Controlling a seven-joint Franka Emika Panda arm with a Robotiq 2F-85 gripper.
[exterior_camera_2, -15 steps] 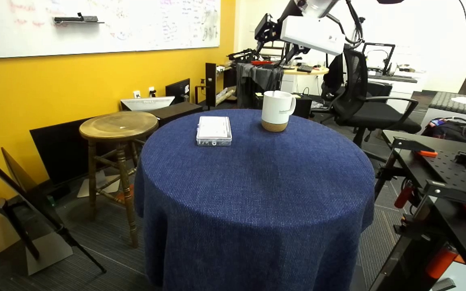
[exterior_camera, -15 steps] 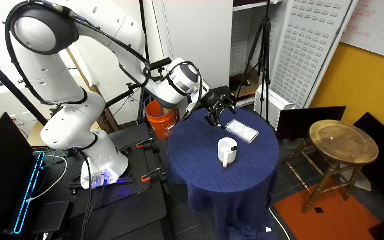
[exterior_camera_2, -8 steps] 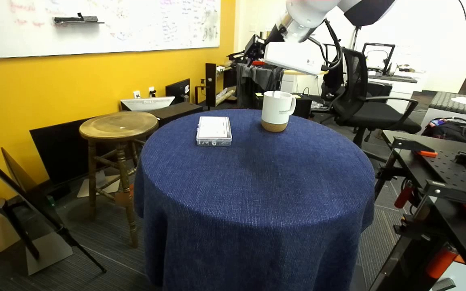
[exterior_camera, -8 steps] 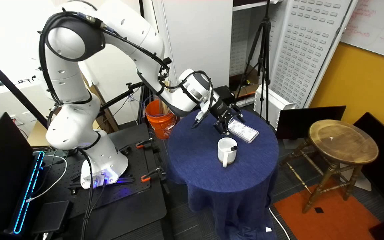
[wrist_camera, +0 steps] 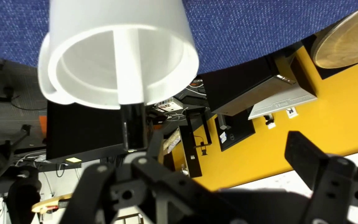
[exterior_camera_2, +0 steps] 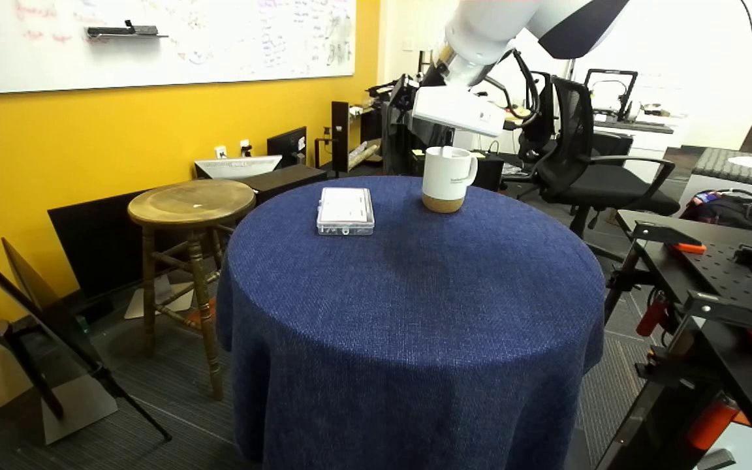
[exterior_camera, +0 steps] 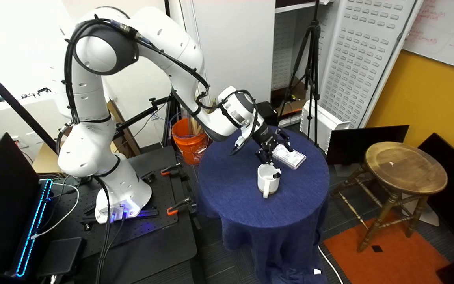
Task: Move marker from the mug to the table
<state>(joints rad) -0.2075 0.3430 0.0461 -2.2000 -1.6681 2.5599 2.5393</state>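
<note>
White and upright, the mug (exterior_camera_2: 443, 177) is propping the marker (wrist_camera: 130, 88), whose black cap (wrist_camera: 133, 126) is jutting out, presumably for gripping; the claw (wrist_camera: 225, 138) is hovering near, fingers (wrist_camera: 304, 159) apart.

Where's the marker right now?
In the wrist view's left half: the marker sits in the mug, its black end jutting past the rim, near the open gripper.
</note>
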